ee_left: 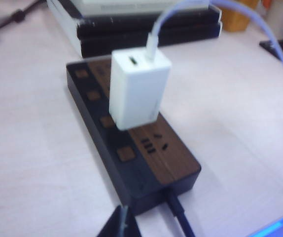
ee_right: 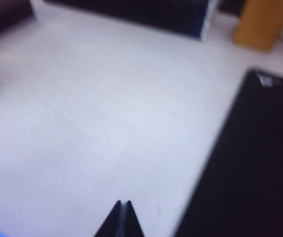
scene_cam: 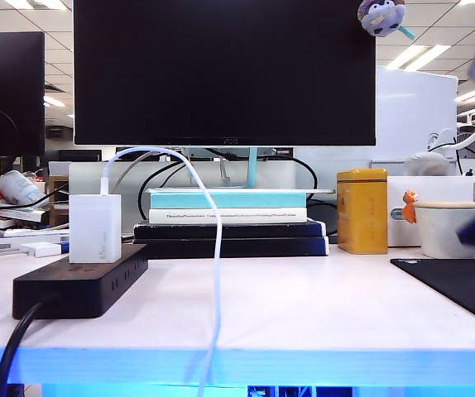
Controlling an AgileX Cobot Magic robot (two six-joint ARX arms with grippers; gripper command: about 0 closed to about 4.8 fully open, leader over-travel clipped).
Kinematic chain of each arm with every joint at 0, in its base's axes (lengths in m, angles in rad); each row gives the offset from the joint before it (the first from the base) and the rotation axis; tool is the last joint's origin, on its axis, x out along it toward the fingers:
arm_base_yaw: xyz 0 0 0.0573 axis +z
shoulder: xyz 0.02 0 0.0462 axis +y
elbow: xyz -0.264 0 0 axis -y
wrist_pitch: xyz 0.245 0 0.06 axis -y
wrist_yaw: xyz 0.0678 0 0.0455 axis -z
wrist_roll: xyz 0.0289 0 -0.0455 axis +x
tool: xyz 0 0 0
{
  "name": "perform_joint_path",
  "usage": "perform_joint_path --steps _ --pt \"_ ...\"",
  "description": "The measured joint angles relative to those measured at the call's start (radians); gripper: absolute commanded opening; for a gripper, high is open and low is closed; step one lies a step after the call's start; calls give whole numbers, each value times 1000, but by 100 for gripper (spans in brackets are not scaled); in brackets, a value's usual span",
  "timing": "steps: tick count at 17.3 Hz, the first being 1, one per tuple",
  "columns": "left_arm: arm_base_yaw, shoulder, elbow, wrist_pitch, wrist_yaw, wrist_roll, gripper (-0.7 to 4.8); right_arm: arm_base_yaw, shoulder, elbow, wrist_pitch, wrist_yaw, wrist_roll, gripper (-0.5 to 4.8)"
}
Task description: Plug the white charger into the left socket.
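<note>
The white charger (scene_cam: 95, 227) (ee_left: 139, 91) stands upright on the top face of the black power strip (scene_cam: 80, 285) (ee_left: 131, 163). Its prongs are out of sight. The left socket is hidden: the charger's body covers the slot beneath it. An uncovered socket (ee_left: 156, 145) shows near the cord end. The charger's white cable (scene_cam: 217, 248) arcs up and falls over the table's front edge. My left gripper (ee_left: 123, 210) is shut and empty, just off the strip's cord end. My right gripper (ee_right: 123, 202) is shut and empty over bare table beside a black mat (ee_right: 250, 163).
Stacked books (scene_cam: 229, 227) lie behind the strip under a monitor (scene_cam: 221, 70). A yellow tin (scene_cam: 362, 211) and a white bowl (scene_cam: 448, 227) stand at the right, with the black mat (scene_cam: 457, 285) in front. The strip's thick black cord (scene_cam: 10, 351) runs off the front edge.
</note>
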Motion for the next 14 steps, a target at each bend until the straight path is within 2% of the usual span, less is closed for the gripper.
perform_joint_path --steps 2,4,7,10,14 --pt "0 0 -23 6 -6 4 -6 0 1 0 -68 -16 10 -5" --pt "0 0 -53 5 -14 9 -6 0 1 0 -81 -69 19 22" --pt "0 -2 -55 8 -26 36 -6 1 1 0 -80 -75 28 21" --pt "0 -1 -55 7 -105 42 -6 1 1 0 -80 -79 29 22" --pt "0 -1 -55 7 -109 42 -6 1 1 0 -80 -79 29 21"
